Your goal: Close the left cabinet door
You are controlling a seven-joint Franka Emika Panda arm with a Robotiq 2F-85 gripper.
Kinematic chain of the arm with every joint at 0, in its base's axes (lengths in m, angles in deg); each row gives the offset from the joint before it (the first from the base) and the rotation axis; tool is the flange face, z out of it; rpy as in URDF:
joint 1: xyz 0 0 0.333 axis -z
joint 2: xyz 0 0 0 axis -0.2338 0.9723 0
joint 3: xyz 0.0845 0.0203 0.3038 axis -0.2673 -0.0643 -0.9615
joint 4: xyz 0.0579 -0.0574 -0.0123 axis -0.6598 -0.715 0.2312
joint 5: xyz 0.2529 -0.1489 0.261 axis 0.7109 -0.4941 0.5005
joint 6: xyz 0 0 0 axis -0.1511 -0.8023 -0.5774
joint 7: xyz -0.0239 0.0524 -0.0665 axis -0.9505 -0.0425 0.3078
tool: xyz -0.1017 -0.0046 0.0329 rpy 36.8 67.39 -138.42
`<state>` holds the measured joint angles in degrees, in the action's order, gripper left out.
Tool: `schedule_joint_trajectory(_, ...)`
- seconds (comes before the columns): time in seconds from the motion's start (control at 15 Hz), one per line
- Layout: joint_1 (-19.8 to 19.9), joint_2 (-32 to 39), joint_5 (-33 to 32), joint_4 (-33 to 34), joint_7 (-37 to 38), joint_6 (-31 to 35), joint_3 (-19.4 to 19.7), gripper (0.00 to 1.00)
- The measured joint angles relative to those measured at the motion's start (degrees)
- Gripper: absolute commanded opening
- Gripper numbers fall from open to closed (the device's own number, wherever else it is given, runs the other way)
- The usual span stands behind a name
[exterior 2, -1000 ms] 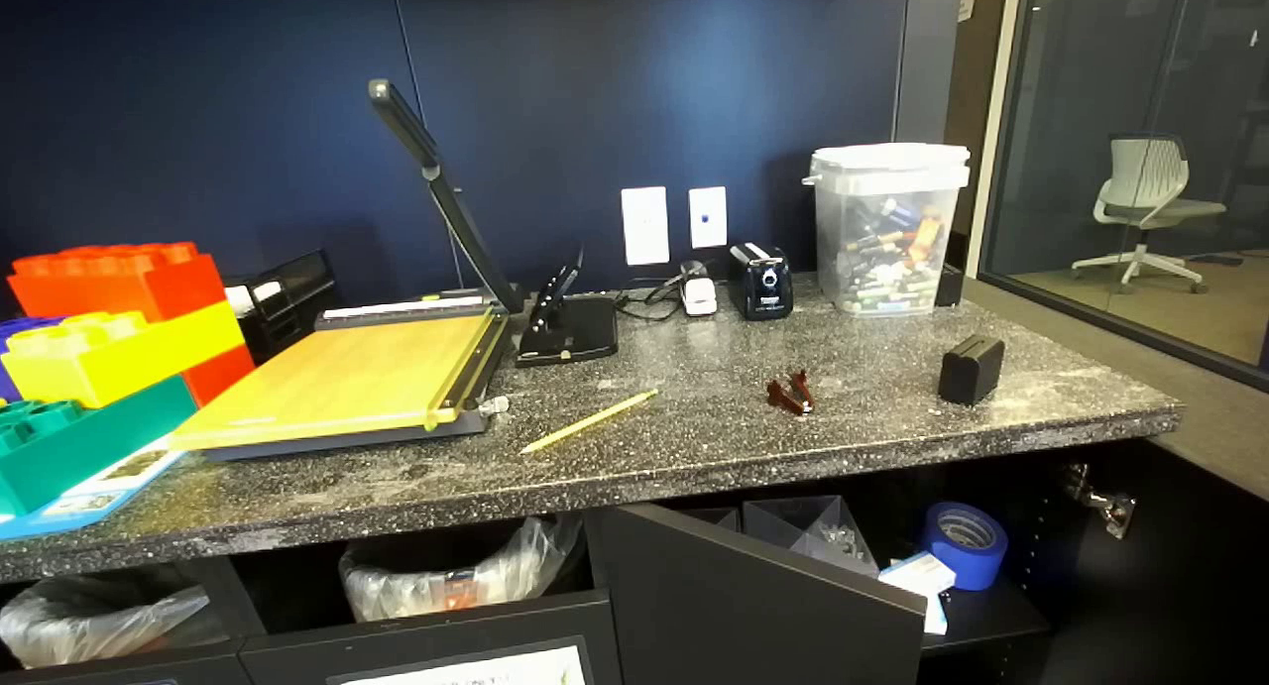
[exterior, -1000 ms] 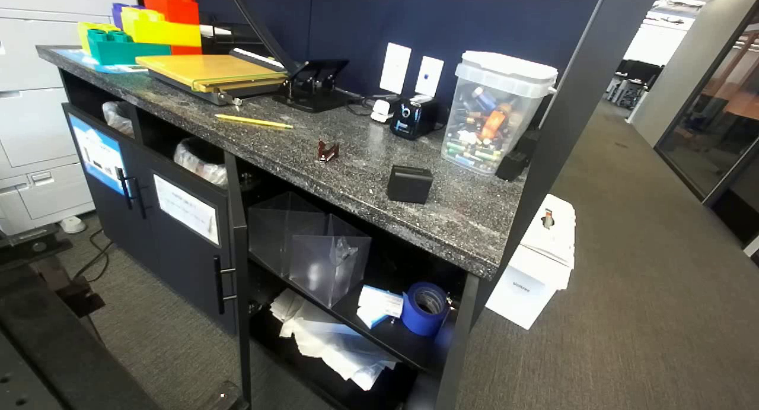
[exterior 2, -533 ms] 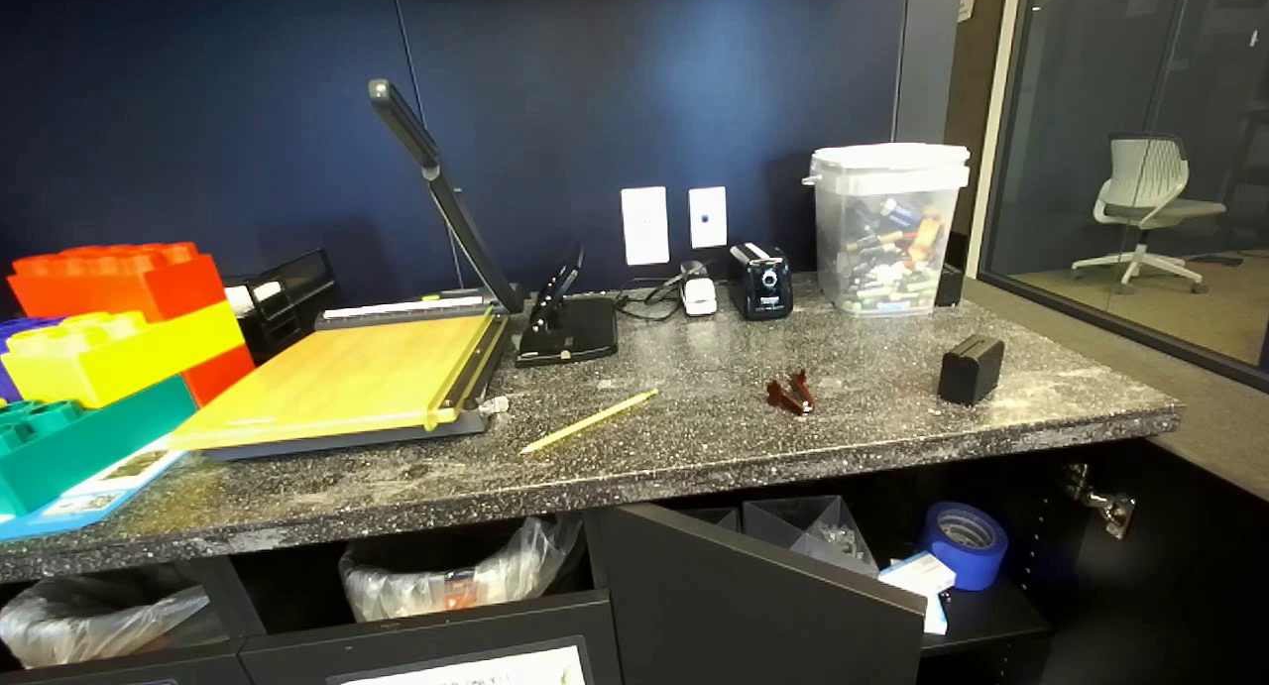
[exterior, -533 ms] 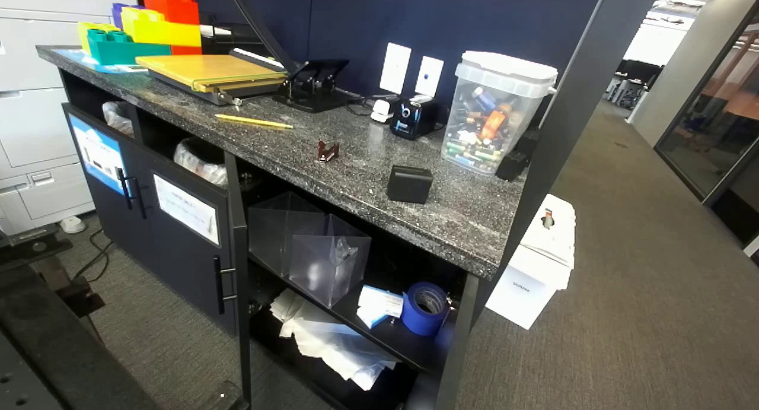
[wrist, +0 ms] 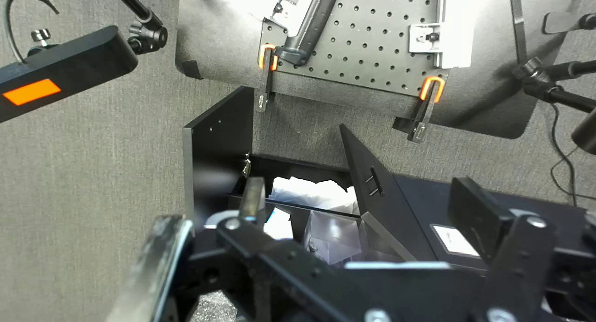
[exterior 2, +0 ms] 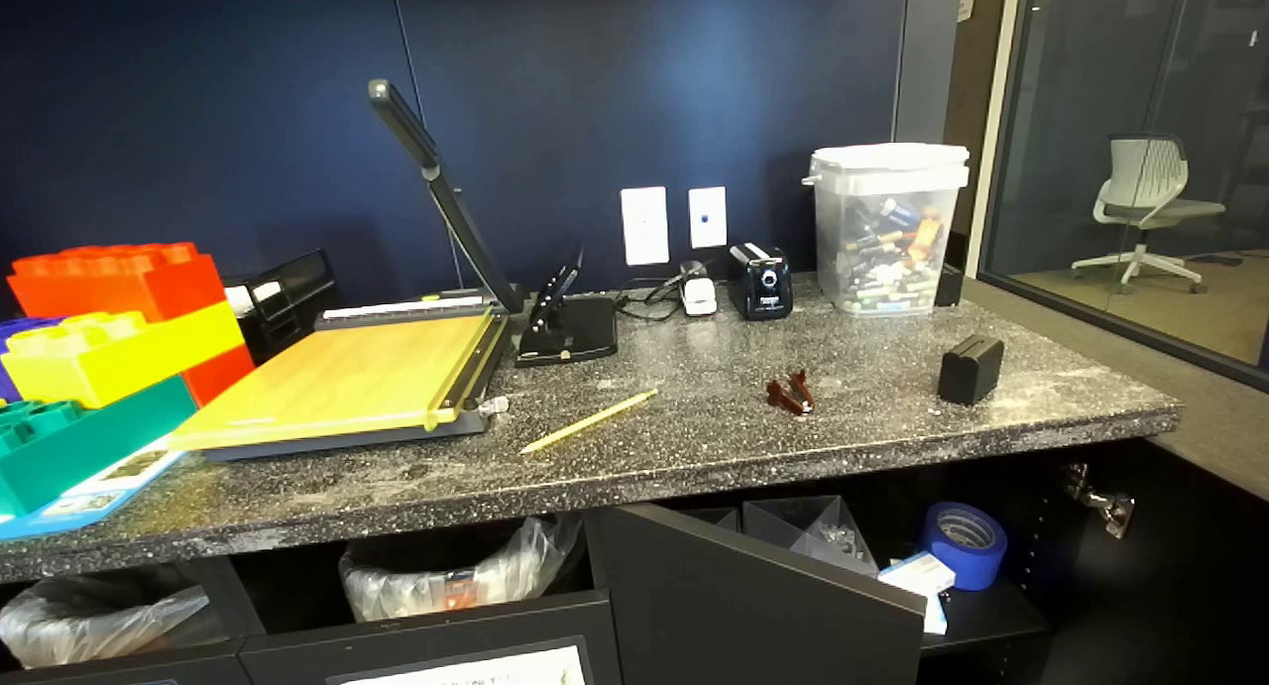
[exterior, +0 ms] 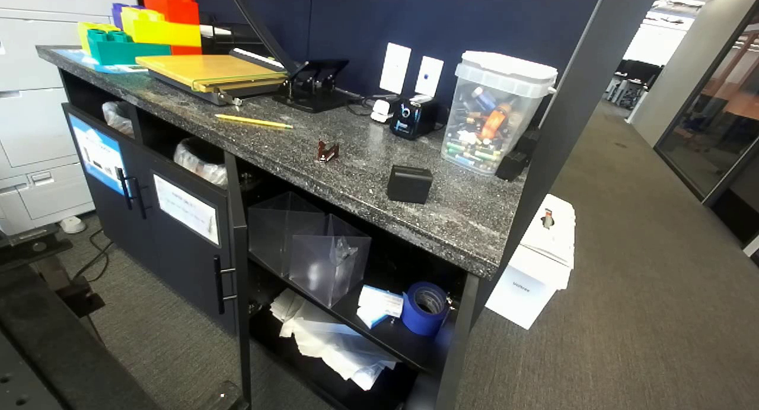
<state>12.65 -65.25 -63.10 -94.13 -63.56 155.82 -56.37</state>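
Charcoal left cabinet door (exterior 2: 758, 611) stands swung out below the countertop (exterior 2: 704, 437); the gripper (wrist: 357, 191), jaws spread, holds nothing. Probably the approach step, though depth is unclear; next, push the door's outer face inward.

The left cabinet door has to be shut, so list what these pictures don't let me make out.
Left cabinet door: lower end cut off by the bottom edge in both exterior views.
Gripper: outside both exterior views; blurred in the wrist view.
White sheets: one end hidden behind that door in the wrist view.
White label: writing too small in the wrist view.
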Motion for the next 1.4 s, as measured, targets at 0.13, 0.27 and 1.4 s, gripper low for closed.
schedule_joint_trajectory(0.13,0.00,0.00,0.00,0.00,0.00,0.00,0.00,1.00)
schedule_joint_trajectory(0.27,0.00,0.00,0.00,0.00,0.00,0.00,0.00,1.00)
schedule_joint_trajectory(1.4,-2.90,40.13,0.55,12.08,21.60,9.83,-10.71,1.00)
